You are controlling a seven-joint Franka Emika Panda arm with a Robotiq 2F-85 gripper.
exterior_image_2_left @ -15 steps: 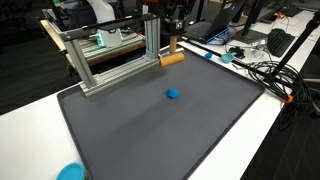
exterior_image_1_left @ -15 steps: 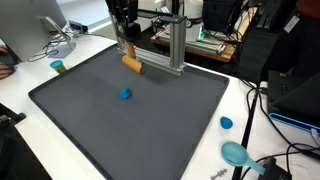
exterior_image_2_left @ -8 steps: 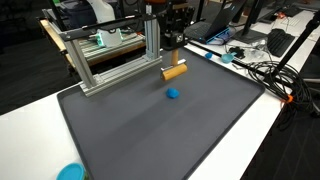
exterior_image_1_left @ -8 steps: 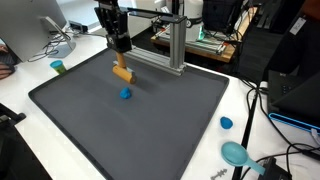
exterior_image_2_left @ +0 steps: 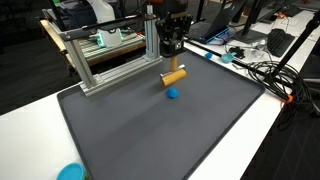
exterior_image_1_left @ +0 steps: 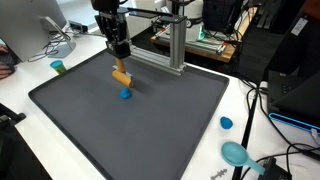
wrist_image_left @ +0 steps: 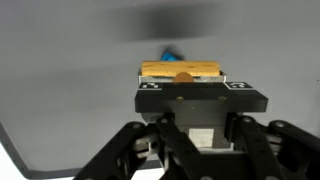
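Since a second ago the pincer (exterior_image_1_left: 119, 62) carried the orange cylinder (exterior_image_1_left: 121, 77) down toward the frame's middle; it grips the cylinder close over the blue piece (exterior_image_1_left: 125, 94). Lowering off-centre could knock that piece away.

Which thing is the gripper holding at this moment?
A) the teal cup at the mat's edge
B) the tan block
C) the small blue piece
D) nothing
B: in the wrist view the gripper is shut on the tan block, which hangs above the small blue piece lying on the dark mat.
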